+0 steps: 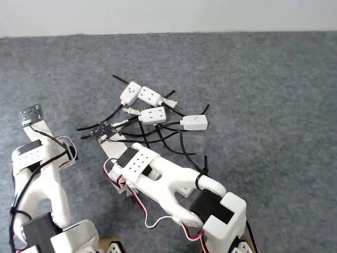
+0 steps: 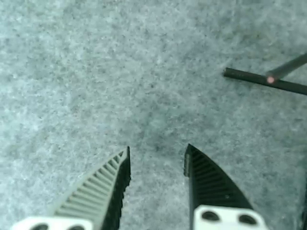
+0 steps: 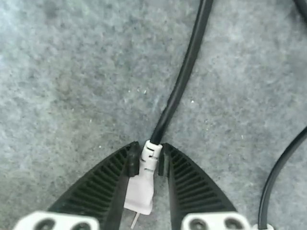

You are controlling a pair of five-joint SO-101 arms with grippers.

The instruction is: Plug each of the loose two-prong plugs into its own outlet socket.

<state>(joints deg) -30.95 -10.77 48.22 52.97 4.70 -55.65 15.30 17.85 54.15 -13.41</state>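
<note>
Surface: grey felt-like mat [image 1: 263, 79] is covering the table, and a pale wall is running along its far edge.
Sockets: four small white sockets [image 1: 154, 115] are lying in a loose cluster near the middle of the mat, with black cords looping and crossing among them.
Held plug: a small white plug [image 3: 143, 184] is sitting between the right gripper's fingers. Its flat body is narrowing to a ribbed collar, a thin metal prong is poking out of its other end, and a black cord [image 3: 184, 72] is running from the collar across the mat.
Right gripper: the right gripper [image 3: 148, 149] is pinching the white plug by its ribbed collar, and is sitting just on the near-left side of the socket cluster.
Left gripper: the left gripper [image 2: 157, 149] is holding its ribbed fingers spread with nothing between them. It is hanging over bare mat well to the left of the sockets, with a cut cord end [image 2: 264, 79] lying near.
</note>
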